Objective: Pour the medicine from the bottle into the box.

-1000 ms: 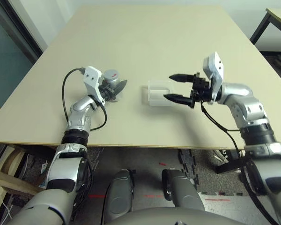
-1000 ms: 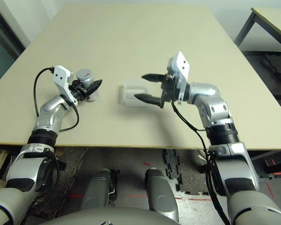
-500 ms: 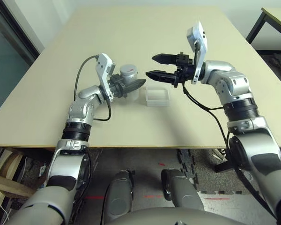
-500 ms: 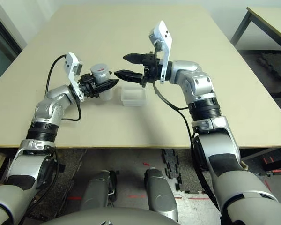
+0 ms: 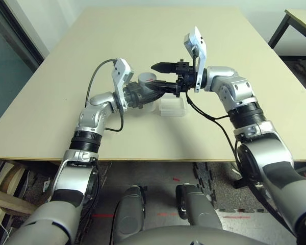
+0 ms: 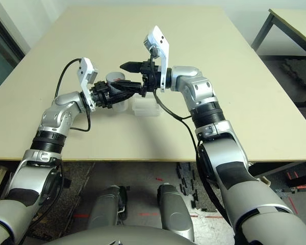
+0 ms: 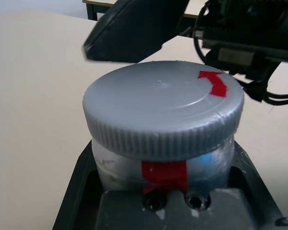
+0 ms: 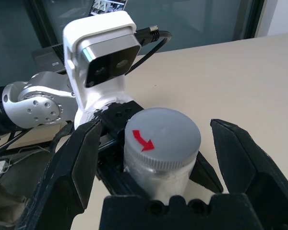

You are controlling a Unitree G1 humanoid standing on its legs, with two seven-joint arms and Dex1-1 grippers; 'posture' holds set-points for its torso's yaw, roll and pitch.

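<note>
Here the left gripper [image 5: 152, 93] clamped the bottle [image 8: 159, 158] near frame centre, cap [image 7: 163, 109] on, so the medicine stayed hidden. The right gripper [image 8: 161, 158] straddled the cap, fingers spread. The box [image 5: 172, 107] sat just below, partly covered.

A wide, pale beige table [image 5: 143, 30] is seen under even light. A second table [image 5: 298, 20] on dark legs is set at the far right. Dark interlocking floor mats [image 5: 214, 186] and red floor marks [image 5: 104, 214] are seen below the near edge.
</note>
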